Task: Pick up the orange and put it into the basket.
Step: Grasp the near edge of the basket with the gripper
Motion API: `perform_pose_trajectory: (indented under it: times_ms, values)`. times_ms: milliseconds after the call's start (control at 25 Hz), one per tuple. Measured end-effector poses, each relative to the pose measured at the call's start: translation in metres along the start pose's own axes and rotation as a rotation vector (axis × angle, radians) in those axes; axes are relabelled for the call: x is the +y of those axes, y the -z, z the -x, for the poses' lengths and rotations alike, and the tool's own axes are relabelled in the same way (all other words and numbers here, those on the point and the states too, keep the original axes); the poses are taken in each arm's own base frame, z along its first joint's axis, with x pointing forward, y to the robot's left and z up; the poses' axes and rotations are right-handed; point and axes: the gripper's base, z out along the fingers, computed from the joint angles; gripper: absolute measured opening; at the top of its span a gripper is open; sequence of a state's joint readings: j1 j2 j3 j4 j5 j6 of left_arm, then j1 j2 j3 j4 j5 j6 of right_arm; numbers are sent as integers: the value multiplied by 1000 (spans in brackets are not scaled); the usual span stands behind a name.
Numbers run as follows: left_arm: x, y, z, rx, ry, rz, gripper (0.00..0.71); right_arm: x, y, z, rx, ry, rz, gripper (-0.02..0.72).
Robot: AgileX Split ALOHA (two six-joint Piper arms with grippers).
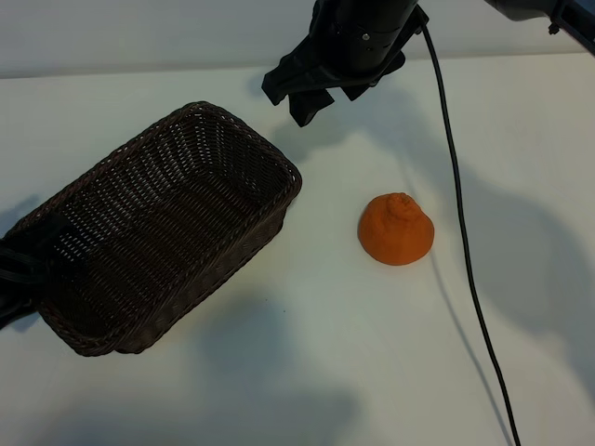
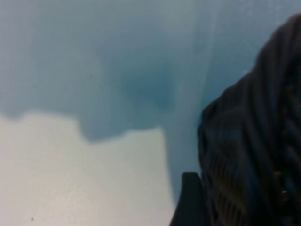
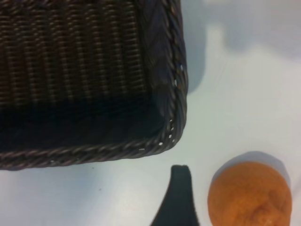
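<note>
The orange (image 1: 396, 229) sits on the white table, knob up, to the right of the basket (image 1: 279, 158). The dark brown wicker basket lies at an angle on the left half of the table with nothing in it. My right gripper (image 1: 296, 97) hangs open and empty above the far side of the table, beyond the basket's far corner and apart from the orange. In the right wrist view one dark finger (image 3: 179, 197) shows between the basket's corner (image 3: 176, 117) and the orange (image 3: 249, 195). My left gripper (image 1: 13, 279) rests at the basket's near-left end; one finger (image 2: 190, 200) lies beside the basket's wall (image 2: 254, 141).
A black cable (image 1: 462, 232) runs from the right arm down across the table just right of the orange. White table (image 1: 307, 372) stretches in front of the basket and the orange. A pale wall stands behind the table.
</note>
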State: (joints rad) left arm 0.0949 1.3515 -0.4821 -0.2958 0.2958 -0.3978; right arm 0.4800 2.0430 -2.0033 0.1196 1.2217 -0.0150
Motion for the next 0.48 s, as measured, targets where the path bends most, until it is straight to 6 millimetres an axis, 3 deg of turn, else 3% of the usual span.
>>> perform_pose_trajectory:
  times_ms: [280, 480]
  values:
    - [2, -8, -2, 34, -6, 26, 585, 0, 0, 0, -1, -2, 5, 593]
    - [4, -14, -3, 54, -25, 42, 516, 1, 0, 0, -1, -2, 6, 593]
